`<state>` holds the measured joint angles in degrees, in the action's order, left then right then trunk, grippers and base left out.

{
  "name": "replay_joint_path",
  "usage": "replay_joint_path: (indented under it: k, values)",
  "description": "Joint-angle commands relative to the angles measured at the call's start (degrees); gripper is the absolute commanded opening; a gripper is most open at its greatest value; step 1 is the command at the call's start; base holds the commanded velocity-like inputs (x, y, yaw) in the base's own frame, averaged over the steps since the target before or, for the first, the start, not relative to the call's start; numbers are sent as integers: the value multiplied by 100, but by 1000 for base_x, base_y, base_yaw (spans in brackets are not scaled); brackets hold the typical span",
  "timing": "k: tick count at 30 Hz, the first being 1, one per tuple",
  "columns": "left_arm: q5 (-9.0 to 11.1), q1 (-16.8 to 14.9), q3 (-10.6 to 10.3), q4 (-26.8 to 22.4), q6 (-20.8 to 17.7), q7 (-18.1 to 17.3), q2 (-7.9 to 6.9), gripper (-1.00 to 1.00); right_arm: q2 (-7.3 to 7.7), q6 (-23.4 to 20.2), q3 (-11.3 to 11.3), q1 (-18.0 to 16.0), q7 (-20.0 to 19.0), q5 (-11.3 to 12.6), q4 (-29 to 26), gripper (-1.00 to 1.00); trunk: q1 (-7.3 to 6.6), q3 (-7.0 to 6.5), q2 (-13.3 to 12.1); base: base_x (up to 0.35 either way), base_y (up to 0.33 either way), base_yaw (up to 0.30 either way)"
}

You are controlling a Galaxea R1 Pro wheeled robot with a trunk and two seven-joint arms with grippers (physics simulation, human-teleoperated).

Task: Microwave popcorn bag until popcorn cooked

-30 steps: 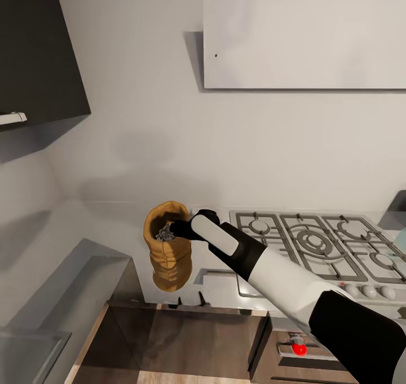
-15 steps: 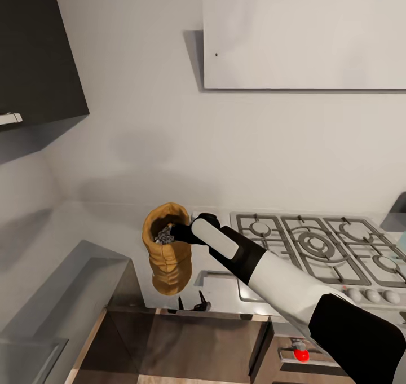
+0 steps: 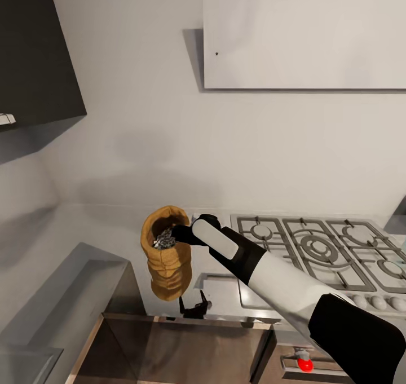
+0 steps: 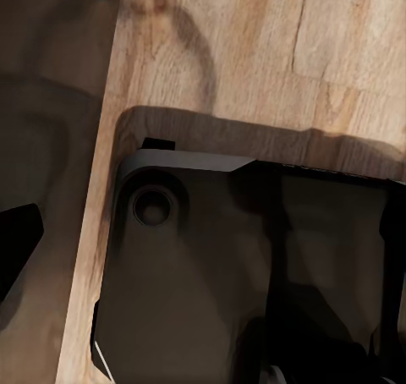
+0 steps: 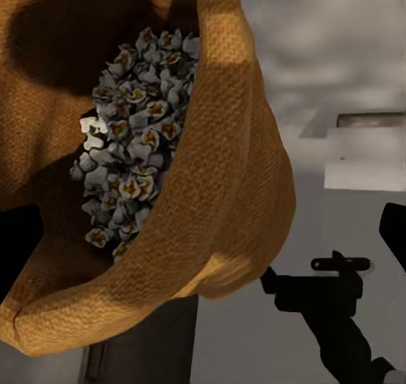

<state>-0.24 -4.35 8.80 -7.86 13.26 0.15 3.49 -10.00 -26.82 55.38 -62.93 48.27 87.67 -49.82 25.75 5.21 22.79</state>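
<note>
Popcorn bag (image 3: 167,252) is standing on the countertop (image 3: 107,226), not lifted. R gripper (image 3: 176,234) has its fingers wide open either side of the rolled rim on the side nearest the hob, one finger inside the mouth, so it's not yet closed on the sack. Sack stands roughly upright, mouth up and tipped a bit toward the camera. Popcorn (image 5: 135,151) sits inside as a heap of whitish-grey bits w/ yellowish centres, piled against the wall by the fingers (R wrist cam sees it close up).

By the sack, at the counter's front edge, there's a small dark shape, its details too small to read. Wood floor (image 4: 254,54) under that, per L wrist cam, which looks down on a dark rounded-corner base part (image 4: 220,274). L gripper's state I can't tell from that cam.

Further back: steel hob (image 3: 321,251) w/ grates just right of the bag, knobs along its front. Grey wall behind, white hood (image 3: 304,40) above the hob, dark cabinet (image 3: 34,51) upper left.
</note>
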Motion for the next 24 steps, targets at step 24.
replay_joint_path:
  k: [24]
  values:
    - [-3, -5, 17, 4, 19, 3, 2, 100, 0, -16, 15, 140, -472, 22, 394, 100, 4, 13, 13, 33, 0, 0]
